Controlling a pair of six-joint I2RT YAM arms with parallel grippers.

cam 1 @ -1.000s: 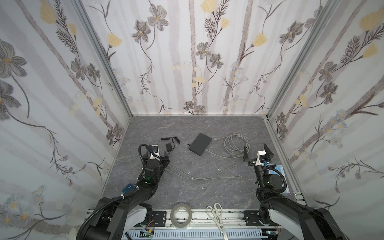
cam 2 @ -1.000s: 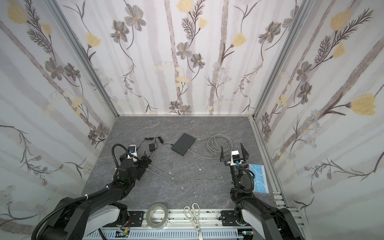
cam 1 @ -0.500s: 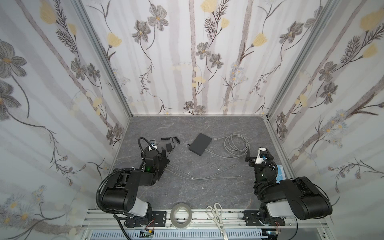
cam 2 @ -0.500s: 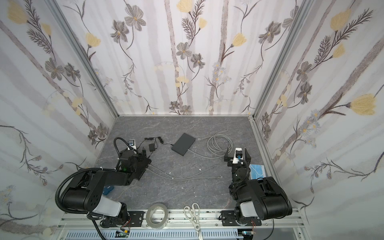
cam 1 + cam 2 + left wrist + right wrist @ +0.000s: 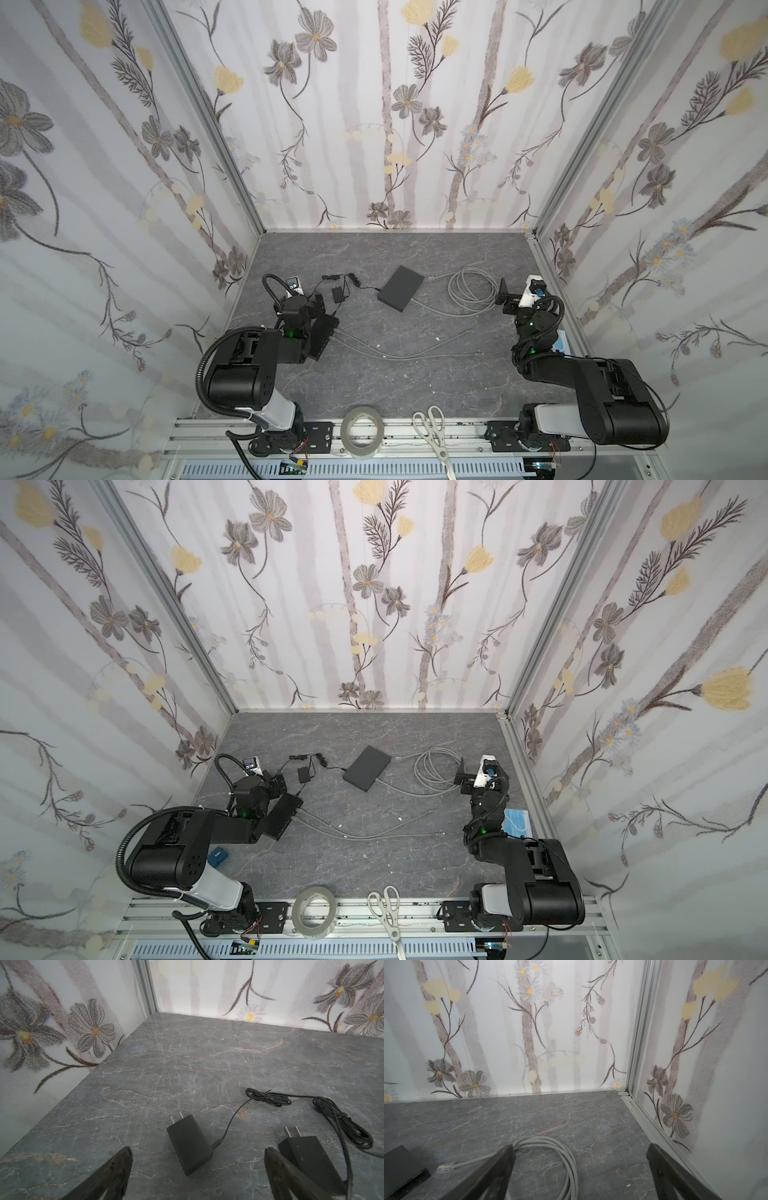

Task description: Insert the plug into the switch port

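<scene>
Grey cable plug [image 5: 445, 1167]: lay loose on the table [image 5: 374, 257], at two o'clock of the black switch [image 5: 401, 288] in a top view, not inserted. Jaws of right gripper [image 5: 580, 1148] and left gripper [image 5: 197, 1150]: wide apart, empty. Grasp and insertion judged outstanding.

The left arm [image 5: 243, 372] and right arm [image 5: 602, 399] have moved forward; grippers a little nearer the back wall.
</scene>
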